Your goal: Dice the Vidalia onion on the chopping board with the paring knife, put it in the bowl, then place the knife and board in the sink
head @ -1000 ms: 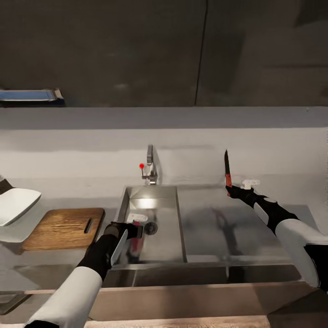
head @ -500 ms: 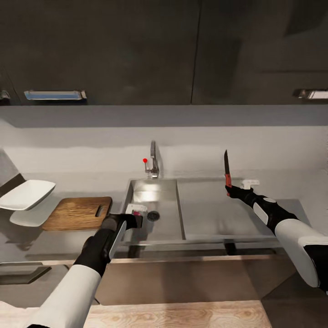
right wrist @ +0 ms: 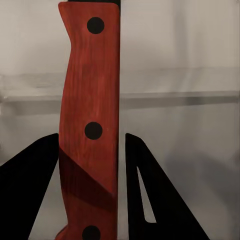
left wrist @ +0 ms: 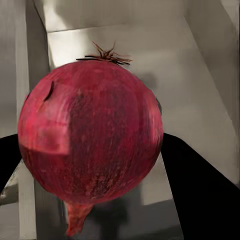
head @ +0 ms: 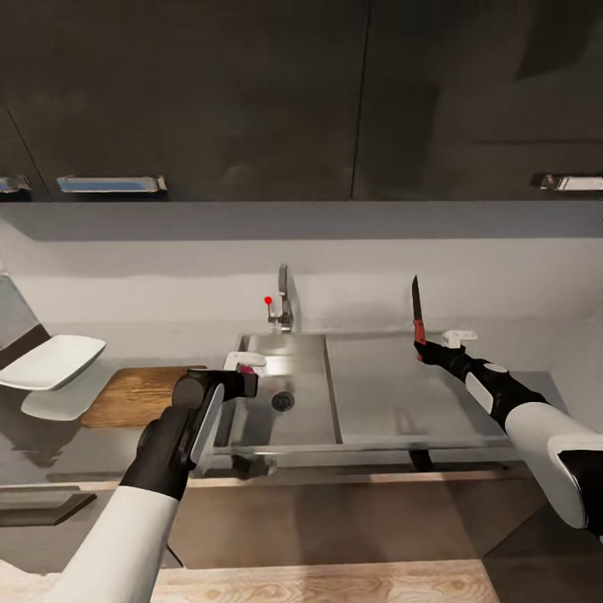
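Note:
The Vidalia onion is a dark pink bulb held between the black fingers of my left gripper, which is shut on it. In the head view only a pink sliver of the onion shows, above the left rim of the sink. Just left of it the chopping board lies on the countertop. The white bowl sits further left. My right gripper is shut on the paring knife's red handle and holds the paring knife blade-up over the drainboard.
The chrome faucet with its red knob stands behind the basin. The flat steel drainboard spreads right of the basin. Dark wall cabinets hang above the grey backsplash. A wooden floor strip shows below the counter front.
My left gripper has risen out of the basin with the onion and moved toward the sink's left rim. The camera pulled back and tilted up. The right arm and knife held still.

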`<state>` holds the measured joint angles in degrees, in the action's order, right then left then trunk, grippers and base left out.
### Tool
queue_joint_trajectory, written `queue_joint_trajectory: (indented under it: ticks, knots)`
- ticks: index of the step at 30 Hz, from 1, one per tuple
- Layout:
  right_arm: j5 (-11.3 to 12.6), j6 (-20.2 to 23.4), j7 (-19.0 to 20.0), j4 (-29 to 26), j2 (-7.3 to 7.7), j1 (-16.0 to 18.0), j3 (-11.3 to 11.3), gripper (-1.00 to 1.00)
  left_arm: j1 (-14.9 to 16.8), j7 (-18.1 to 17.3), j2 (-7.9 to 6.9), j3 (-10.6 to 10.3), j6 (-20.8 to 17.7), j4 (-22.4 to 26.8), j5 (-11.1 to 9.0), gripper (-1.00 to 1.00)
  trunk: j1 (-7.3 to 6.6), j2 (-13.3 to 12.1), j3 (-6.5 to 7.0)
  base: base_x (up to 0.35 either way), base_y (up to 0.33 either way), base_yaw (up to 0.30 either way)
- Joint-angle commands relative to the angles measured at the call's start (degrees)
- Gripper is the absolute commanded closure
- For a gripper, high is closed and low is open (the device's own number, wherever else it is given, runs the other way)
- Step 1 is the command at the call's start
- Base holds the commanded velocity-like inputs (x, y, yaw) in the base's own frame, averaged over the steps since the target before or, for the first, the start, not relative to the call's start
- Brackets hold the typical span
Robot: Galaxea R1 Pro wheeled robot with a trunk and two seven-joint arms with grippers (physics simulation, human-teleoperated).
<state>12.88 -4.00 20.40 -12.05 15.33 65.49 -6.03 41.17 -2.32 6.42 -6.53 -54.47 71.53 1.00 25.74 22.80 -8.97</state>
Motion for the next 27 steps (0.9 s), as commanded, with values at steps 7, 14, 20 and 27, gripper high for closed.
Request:
queue_joint_trajectory:
  ticks: [7, 14, 20, 27]
  knots:
    - [0.6, -0.2, 0.1, 0.1, 0.05, 0.1, -0.5, 1.0, 0.0, -0.3, 0.0, 0.0, -0.8, 1.4, 0.2, 1.0, 0.04, 0.1, 0.51, -0.028, 0.016, 0.0]
    - [0.6, -0.2, 0.1, 0.1, 0.05, 0.1, -0.5, 1.0, 0.0, -0.3, -0.06, 0.0, -0.8, 1.0, 0.3, 1.0, 0.04, 0.1, 1.15, -0.204, 0.196, 0.0]
    - [0.6, -0.2, 0.2, 0.1, 0.05, 0.1, -0.5, 1.0, 0.0, -0.3, -0.09, 0.0, -0.8, 1.0, 0.4, 1.0, 0.04, 0.1, 1.69, -0.192, 0.25, 0.0]
    - [0.6, -0.3, 0.1, 0.1, 0.05, 0.1, -0.5, 1.0, 0.0, -0.3, -0.09, 0.0, -0.8, 1.0, 0.6, 1.0, 0.04, 0.1, 2.32, -0.1, 0.277, 0.0]
